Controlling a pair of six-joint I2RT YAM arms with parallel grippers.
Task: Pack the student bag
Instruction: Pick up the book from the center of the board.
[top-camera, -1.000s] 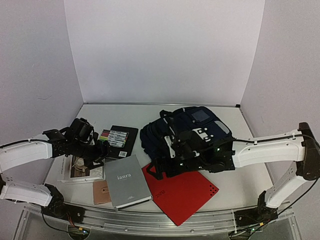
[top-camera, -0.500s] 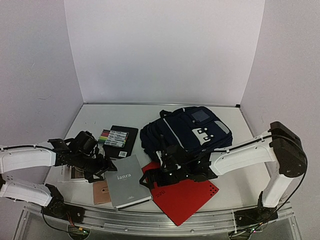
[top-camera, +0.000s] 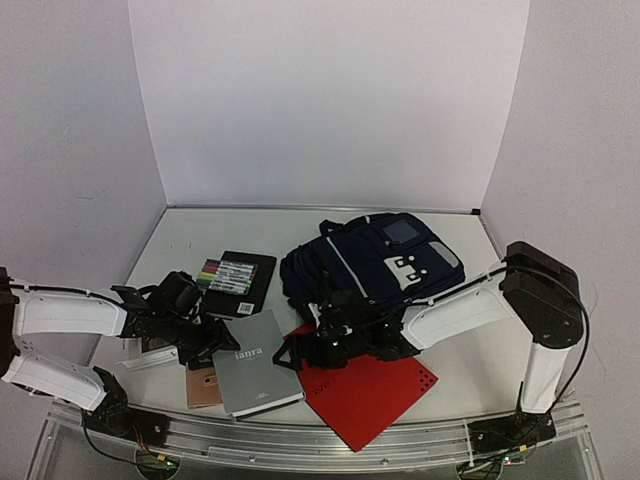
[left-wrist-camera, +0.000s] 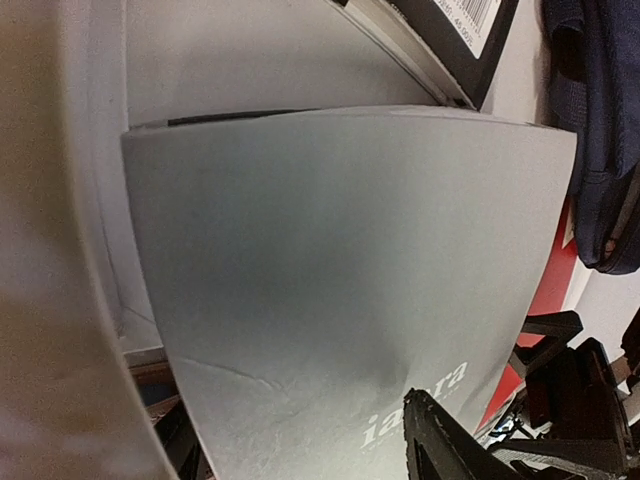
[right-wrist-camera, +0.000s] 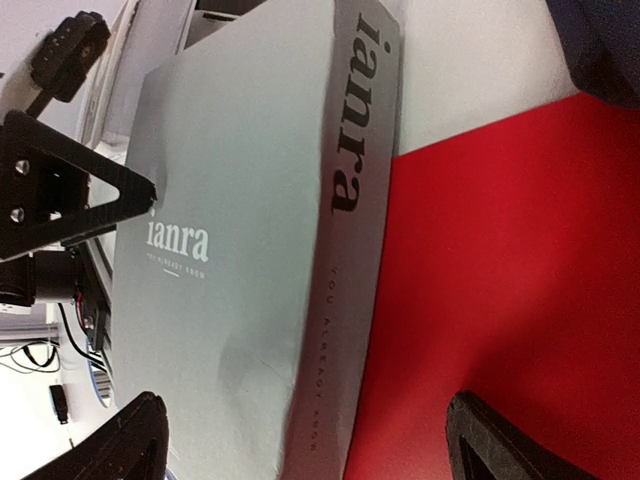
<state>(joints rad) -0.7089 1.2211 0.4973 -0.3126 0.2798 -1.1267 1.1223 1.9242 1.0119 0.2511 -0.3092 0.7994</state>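
- While both arms reach low over the counter (top-camera: 250, 228), one grey book (top-camera: 256, 366) printed "ianra" lies flat between them at the near edge; every place below is given from this book.
- One student bag (top-camera: 385, 262), dark navy with thin pale stripes and white patches, lies on the counter behind and to the right of the grey book, near it but not touching.
- One red folder (top-camera: 378, 396) lies flat just right of the grey book, and the right wrist view shows the book's spine meeting the red sheet.
- One black box (top-camera: 243, 284) holding a row of coloured markers sits just behind the grey book.
- One small tan notebook (top-camera: 203, 386) lies against the grey book's left side.
- One white booklet (top-camera: 152, 356) lies farther left of the grey book, partly hidden under the left arm.
- The left gripper (top-camera: 212, 343) is at the grey book's left edge. Its wrist view shows two dark fingers spread wide, one over the cover and one at the book's left edge.
- The right gripper (right-wrist-camera: 312, 437) hangs over the grey book's right edge with its two fingers spread wide, one above the grey cover and one above the red folder, pinching nothing.
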